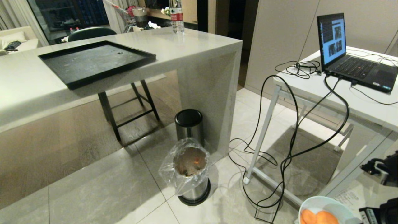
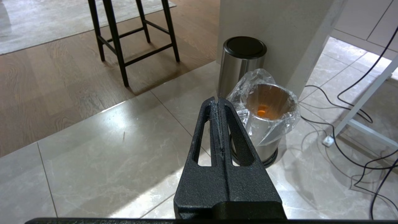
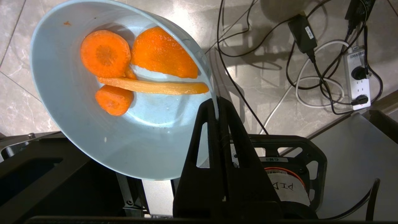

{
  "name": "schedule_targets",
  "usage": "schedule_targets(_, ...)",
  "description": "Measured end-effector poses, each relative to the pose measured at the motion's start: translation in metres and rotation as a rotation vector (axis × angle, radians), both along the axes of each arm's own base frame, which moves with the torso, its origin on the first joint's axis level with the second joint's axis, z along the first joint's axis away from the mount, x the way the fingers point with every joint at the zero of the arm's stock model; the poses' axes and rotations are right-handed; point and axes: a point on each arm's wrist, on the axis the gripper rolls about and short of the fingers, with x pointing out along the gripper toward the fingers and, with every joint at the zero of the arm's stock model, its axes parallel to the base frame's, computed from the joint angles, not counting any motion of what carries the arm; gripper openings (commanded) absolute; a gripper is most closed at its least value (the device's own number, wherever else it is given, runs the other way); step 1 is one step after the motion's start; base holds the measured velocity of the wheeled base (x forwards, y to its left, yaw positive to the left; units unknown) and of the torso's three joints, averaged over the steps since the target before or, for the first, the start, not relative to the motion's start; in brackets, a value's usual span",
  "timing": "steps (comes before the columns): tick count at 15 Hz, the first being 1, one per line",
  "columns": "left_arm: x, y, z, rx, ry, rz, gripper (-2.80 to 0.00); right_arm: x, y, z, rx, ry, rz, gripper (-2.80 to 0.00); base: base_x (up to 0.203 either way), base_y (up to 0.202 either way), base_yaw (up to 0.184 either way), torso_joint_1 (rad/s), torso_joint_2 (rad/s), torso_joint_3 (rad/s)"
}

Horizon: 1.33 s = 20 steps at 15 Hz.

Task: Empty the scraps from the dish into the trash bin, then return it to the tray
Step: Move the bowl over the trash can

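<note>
Nearest the robot, at the lower right of the head view, the right gripper (image 3: 216,104) is clamped on the rim of the dish (image 3: 93,124) — its two fingers pressed together over the thin wall. Inside the dish lie the scraps (image 3: 136,68): round carrot slices, a larger half-round piece and one long pale-orange strip across them. It hangs above the tiled floor (image 1: 102,186), with cables (image 1: 286,149) trailing just beyond it. Farther out stands the trash bin (image 1: 191,169), its clear bag crumpled over the rim and a speck of orange showing inside; the left gripper (image 2: 217,101), fingers together and holding nothing, is held well back from it. Just behind, touching or nearly so, is a steel bin with a black lid (image 1: 188,123), against the counter's end panel. Farthest away, the tray (image 1: 96,62) rests on the counter (image 1: 199,40) — its near corner overhangs the front edge.
</note>
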Motion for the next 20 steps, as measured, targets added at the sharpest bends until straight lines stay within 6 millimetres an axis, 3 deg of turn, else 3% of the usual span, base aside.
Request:
schedule_targets(9,0.0000,0.0000,0.0000,0.000,0.000,0.000,-2.80,-0.0002,-0.0001,-0.0009,-0.001,0.004,0.000,-2.80,0.000,0.000,0.000,0.000,0.00,-0.007)
schedule_targets(20,0.0000,0.0000,0.0000,0.000,0.000,-0.001,-2.80,-0.0004,-0.0001,-0.0012,-0.002,0.008,0.001,-2.80,0.000,0.000,0.000,0.003,0.00,-0.183)
